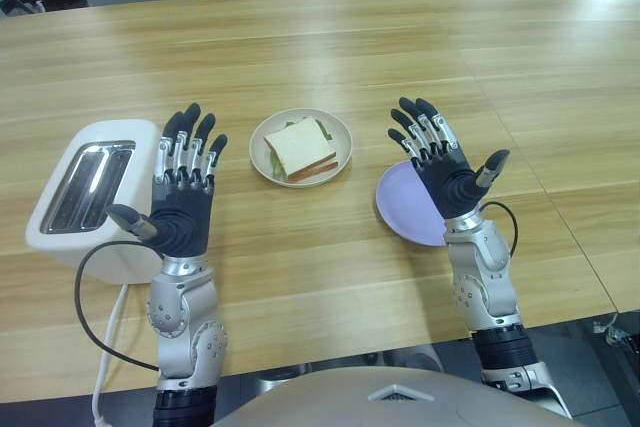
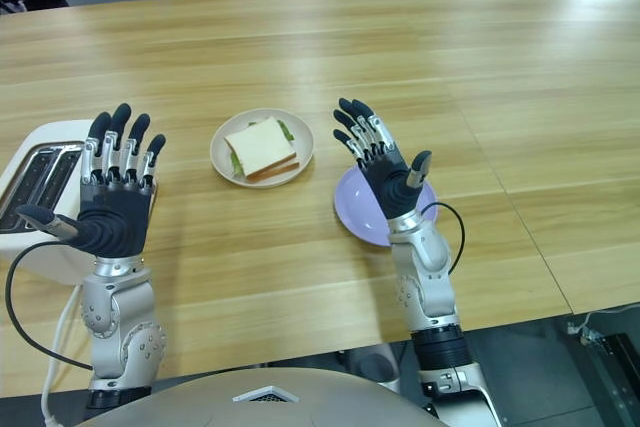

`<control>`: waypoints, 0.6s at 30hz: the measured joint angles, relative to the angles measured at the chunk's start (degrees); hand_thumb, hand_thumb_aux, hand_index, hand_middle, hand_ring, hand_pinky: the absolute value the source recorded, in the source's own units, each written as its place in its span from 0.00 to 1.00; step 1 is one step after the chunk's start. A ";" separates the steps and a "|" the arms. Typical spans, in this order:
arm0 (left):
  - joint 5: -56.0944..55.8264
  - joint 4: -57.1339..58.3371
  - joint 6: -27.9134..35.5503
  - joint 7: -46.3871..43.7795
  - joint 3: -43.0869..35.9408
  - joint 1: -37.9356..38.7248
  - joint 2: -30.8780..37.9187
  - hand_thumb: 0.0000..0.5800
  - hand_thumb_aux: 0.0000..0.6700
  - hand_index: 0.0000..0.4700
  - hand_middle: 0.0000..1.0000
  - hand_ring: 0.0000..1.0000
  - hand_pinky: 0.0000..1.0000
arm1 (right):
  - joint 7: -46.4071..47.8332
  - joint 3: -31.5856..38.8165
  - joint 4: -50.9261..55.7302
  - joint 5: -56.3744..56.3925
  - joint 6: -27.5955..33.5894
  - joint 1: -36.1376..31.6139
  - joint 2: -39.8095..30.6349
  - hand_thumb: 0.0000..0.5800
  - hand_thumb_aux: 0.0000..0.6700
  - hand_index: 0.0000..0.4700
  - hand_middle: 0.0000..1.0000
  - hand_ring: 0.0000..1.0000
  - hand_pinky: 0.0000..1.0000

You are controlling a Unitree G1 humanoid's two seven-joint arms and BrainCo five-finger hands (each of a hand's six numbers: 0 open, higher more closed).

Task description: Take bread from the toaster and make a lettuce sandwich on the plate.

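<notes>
A sandwich (image 1: 300, 150) of two bread slices with green lettuce showing at its edges lies on a cream plate (image 1: 338, 127) at the table's middle. The white toaster (image 1: 88, 193) stands at the left, its slots holding no bread that I can see. My left hand (image 1: 183, 182) is raised palm up between toaster and plate, fingers spread, open and holding nothing. My right hand (image 1: 440, 157) is raised to the right of the plate, above a purple plate (image 1: 400, 212), also open with nothing in it.
The toaster's white cable (image 1: 95, 297) loops down past the table's front edge near my left forearm. Bare wooden table (image 1: 400, 47) stretches behind the plates. Chair and desk legs stand beyond its far edge.
</notes>
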 measured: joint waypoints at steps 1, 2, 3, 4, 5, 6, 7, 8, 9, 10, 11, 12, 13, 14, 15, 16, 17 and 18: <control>-0.03 0.19 -0.01 -0.37 0.09 -0.11 -0.11 0.00 0.00 0.00 0.00 0.00 0.00 | 0.20 -0.09 -0.36 0.22 0.26 0.30 0.39 0.00 0.00 0.00 0.00 0.00 0.00; -0.06 0.27 -0.01 -0.76 0.15 -0.33 -0.33 0.00 0.00 0.00 0.00 0.00 0.00 | 0.42 -0.19 -0.86 0.77 0.68 0.70 0.73 0.00 0.00 0.00 0.00 0.00 0.00; -0.05 0.29 -0.01 -1.31 0.16 -0.76 -0.61 0.00 0.00 0.00 0.00 0.00 0.00 | 0.73 -0.32 -1.74 1.94 1.59 1.24 1.19 0.00 0.00 0.00 0.00 0.00 0.00; 0.04 0.32 -0.01 -1.67 0.16 -0.94 -0.63 0.00 0.00 0.00 0.00 0.00 0.00 | 0.88 -0.43 -2.39 2.68 2.24 1.60 1.54 0.00 0.00 0.00 0.00 0.00 0.00; 0.13 0.39 -0.01 -2.06 0.16 -1.00 -0.64 0.00 0.00 0.00 0.00 0.00 0.00 | 1.04 -0.60 -2.96 3.26 2.75 1.71 1.61 0.00 0.00 0.00 0.00 0.00 0.00; 0.37 0.43 -0.01 -2.37 0.16 -1.06 -0.65 0.00 0.00 0.00 0.00 0.00 0.00 | 1.16 -0.90 -3.50 4.00 3.23 1.73 1.62 0.00 0.00 0.00 0.00 0.00 0.00; 0.52 0.51 0.00 -2.68 0.15 -1.18 -0.73 0.00 0.00 0.00 0.00 0.00 0.00 | 1.41 -1.43 -4.15 4.69 3.82 1.81 1.65 0.00 0.00 0.00 0.00 0.00 0.00; 0.51 0.66 0.03 -3.00 0.17 -1.51 -0.90 0.00 0.00 0.00 0.00 0.00 0.00 | 1.78 -2.01 -4.58 5.31 4.37 1.85 1.67 0.00 0.00 0.00 0.00 0.00 0.00; 0.50 0.91 0.12 -3.28 0.17 -1.88 -0.96 0.00 0.00 0.00 0.00 0.00 0.00 | 2.04 -2.18 -4.95 6.12 4.88 1.98 1.69 0.00 0.00 0.00 0.00 0.00 0.00; 0.49 0.96 0.23 -3.49 0.22 -2.11 -1.02 0.00 0.00 0.00 0.00 0.00 0.00 | 2.40 -2.22 -5.35 6.41 5.31 2.16 1.71 0.00 0.00 0.00 0.00 0.00 0.00; 0.49 1.02 0.33 -3.65 0.24 -2.26 -1.07 0.00 0.00 0.00 0.00 0.00 0.00 | 2.77 -2.24 -5.74 6.92 5.79 2.38 1.79 0.00 0.00 0.00 0.00 0.00 0.00; 0.50 1.11 0.47 -3.74 0.27 -2.50 -1.14 0.00 0.00 0.00 0.00 0.00 0.00 | 3.13 -2.28 -6.09 7.40 6.35 2.72 1.88 0.00 0.00 0.00 0.00 0.00 0.00; 0.51 1.22 0.62 -3.79 0.33 -2.79 -1.24 0.00 0.00 0.00 0.00 0.00 0.00 | 3.38 -2.29 -6.24 7.95 6.89 3.00 2.02 0.00 0.00 0.00 0.00 0.00 0.00; 0.52 1.37 0.70 -3.87 0.40 -3.08 -1.39 0.00 0.00 0.00 0.00 0.00 0.00 | 3.51 -2.35 -6.35 8.37 7.35 3.17 2.07 0.00 0.00 0.00 0.00 0.00 0.00; 0.55 1.49 0.72 -3.98 0.46 -3.18 -1.56 0.00 0.00 0.00 0.00 0.00 0.00 | 3.58 -2.42 -6.47 8.45 7.72 3.28 2.08 0.00 0.00 0.00 0.00 0.00 0.00; 0.57 1.55 0.75 -4.08 0.46 -3.18 -1.71 0.00 0.00 0.00 0.00 0.00 0.00 | 3.63 -2.52 -6.58 8.50 7.93 3.35 2.15 0.00 0.00 0.00 0.00 0.00 0.00; 0.58 1.61 0.77 -4.19 0.46 -3.20 -1.84 0.00 0.00 0.00 0.00 0.00 0.00 | 3.78 -2.76 -6.68 8.54 8.20 3.35 2.29 0.00 0.00 0.00 0.00 0.00 0.00; 0.62 1.73 0.80 -4.35 0.45 -3.22 -2.00 0.00 0.00 0.00 0.00 0.00 0.00 | 3.92 -3.01 -6.69 8.69 8.56 3.35 2.46 0.00 0.00 0.00 0.00 0.00 0.00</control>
